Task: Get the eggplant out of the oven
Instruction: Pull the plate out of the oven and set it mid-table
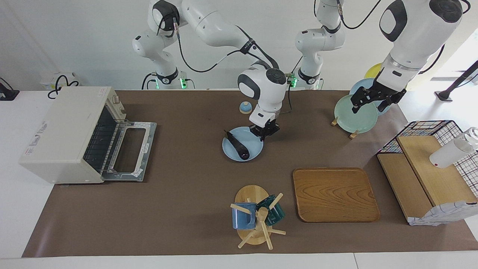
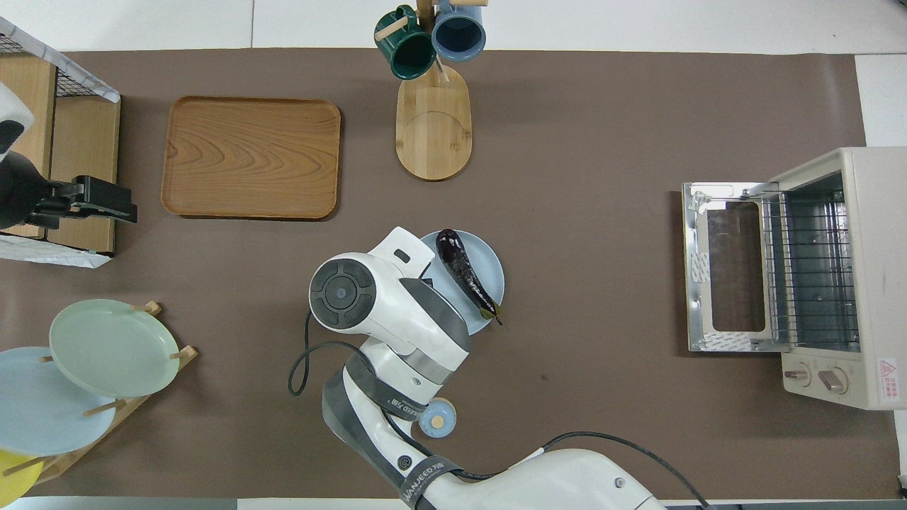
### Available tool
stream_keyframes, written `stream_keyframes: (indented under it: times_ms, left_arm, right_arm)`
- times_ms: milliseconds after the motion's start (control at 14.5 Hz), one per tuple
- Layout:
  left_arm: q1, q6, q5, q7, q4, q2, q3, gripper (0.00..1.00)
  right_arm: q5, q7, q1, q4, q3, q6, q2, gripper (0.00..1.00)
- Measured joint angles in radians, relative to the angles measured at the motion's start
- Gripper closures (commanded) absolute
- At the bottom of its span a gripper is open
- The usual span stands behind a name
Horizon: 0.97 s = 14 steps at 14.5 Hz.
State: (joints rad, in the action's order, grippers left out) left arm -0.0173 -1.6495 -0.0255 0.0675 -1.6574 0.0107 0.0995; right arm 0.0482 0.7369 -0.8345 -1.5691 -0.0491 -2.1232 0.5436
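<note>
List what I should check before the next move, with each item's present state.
1. Eggplant out of the oven: ok, it lies on the blue plate.
2. Oven rack bare, door folded down: ok.
3. Eggplant fully on the plate: ok, though its stem tip reaches the rim.
4. Right gripper at the plate's rim: ok.
5. Plate resting on the table or lifted: resting on the table.
6. Left gripper out of the way: ok, it waits open.
</note>
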Motion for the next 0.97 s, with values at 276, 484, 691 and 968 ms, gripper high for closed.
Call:
stream_keyframes:
  times_ms: [276,484,691,968]
  left_arm:
    - [0.0,-0.006,0.0,0.0,-0.006,0.0,0.003,0.0]
    - [0.004,-0.019,0.0,0.055,-0.025,0.001,0.013,0.0]
    - [0.081,-0.117,0.0,0.215,-0.092,0.005,0.023,0.0]
    - [0.236,-0.203,0.0,0.374,-0.177,0.001,0.032,0.0]
  right_arm:
    - [0.054,-0.008,0.009,0.034,-0.009,0.155,-0.054,0.67]
    - [0.072,-0.142,0.1,0.038,-0.016,0.321,-0.143,0.9]
    - [0.076,-0.304,0.272,-0.012,-0.019,0.39,-0.202,0.99]
    - [0.173,-0.39,0.434,-0.235,-0.02,0.265,-0.253,1.0]
